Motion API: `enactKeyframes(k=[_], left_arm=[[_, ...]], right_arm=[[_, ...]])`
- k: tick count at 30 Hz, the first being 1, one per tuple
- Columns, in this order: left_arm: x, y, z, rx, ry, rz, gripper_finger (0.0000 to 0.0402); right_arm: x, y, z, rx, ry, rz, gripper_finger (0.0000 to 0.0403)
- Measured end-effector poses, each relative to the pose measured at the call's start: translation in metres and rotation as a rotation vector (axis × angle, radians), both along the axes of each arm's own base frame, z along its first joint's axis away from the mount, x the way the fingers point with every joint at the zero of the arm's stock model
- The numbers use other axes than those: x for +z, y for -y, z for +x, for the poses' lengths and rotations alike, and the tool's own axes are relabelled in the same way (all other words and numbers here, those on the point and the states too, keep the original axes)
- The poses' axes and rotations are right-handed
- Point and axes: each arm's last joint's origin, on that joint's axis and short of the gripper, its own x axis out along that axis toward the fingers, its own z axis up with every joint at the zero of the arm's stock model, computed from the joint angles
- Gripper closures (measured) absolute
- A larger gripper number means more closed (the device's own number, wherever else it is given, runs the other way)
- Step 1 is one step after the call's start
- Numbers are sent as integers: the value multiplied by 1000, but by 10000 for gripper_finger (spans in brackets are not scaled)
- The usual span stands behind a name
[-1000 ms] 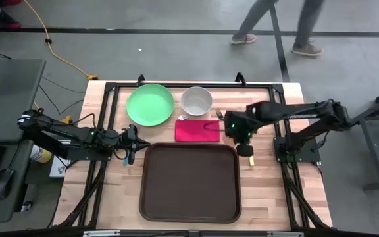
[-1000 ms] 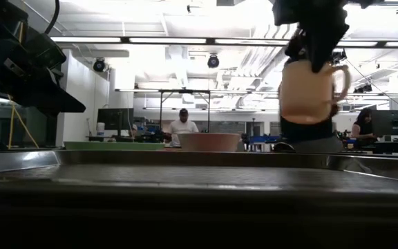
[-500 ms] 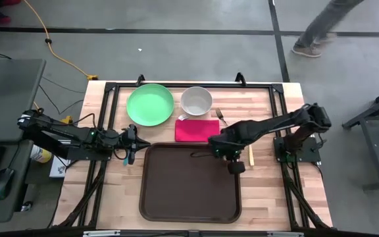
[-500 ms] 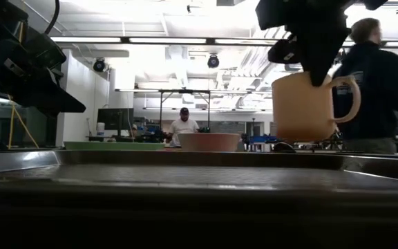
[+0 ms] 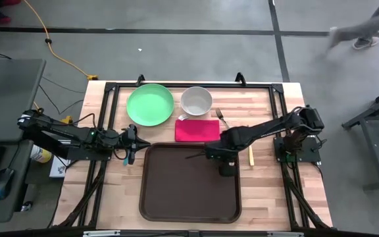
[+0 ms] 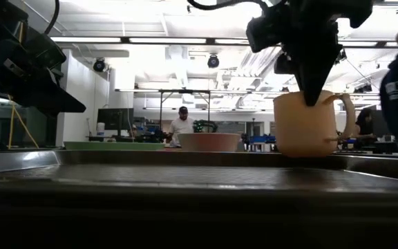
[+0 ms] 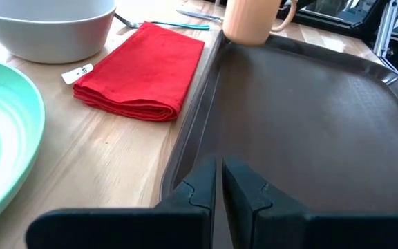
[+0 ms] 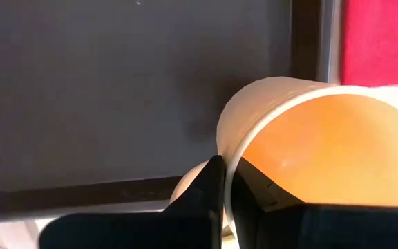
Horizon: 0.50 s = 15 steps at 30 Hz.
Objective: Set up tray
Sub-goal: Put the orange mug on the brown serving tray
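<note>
The dark brown tray [image 5: 176,191] lies flat on the table's near middle, and also shows in the left wrist view as the tray [image 7: 309,111]. A tan mug [image 6: 306,124] stands upright over the tray's far right corner, also seen from the left wrist as the mug [image 7: 251,21]. Whether its base rests on the tray floor or hangs just above it, I cannot tell. My right gripper [image 5: 226,161] is above the mug, shut on it, and hides it in the high view. My left gripper [image 5: 131,143] waits slightly open at the tray's left rim. My right gripper pinches the mug's rim [image 8: 224,142] on the side by the handle [image 6: 347,117]. One finger [image 8: 254,190] is inside the cup and the other is outside. The fingers come from above, pointing down. The mug stays upright under them.
Beyond the tray's far edge lie a folded red napkin [image 5: 197,130], a green plate [image 5: 150,104], a pale bowl [image 5: 196,101] and a fork [image 5: 220,117]. A pale utensil [image 5: 250,155] lies right of the tray. A person walks past the table's far right.
My right gripper has carried the mug from right of the napkin toward the table's left and near edge, over the tray's far right corner. It has also come down, so the mug now stands low at the tray. It stayed shut on the mug.
</note>
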Motion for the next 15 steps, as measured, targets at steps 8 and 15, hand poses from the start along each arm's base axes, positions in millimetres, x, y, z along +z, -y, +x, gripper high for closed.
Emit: enactKeyframes(k=[8,15], left_arm=[[0,0,0,-1,0,3,344],[0,0,0,-1,-1,3,344]], right_arm=[[0,-10,1,-24,31,10,403],[0,-10,1,74,26,17,403]])
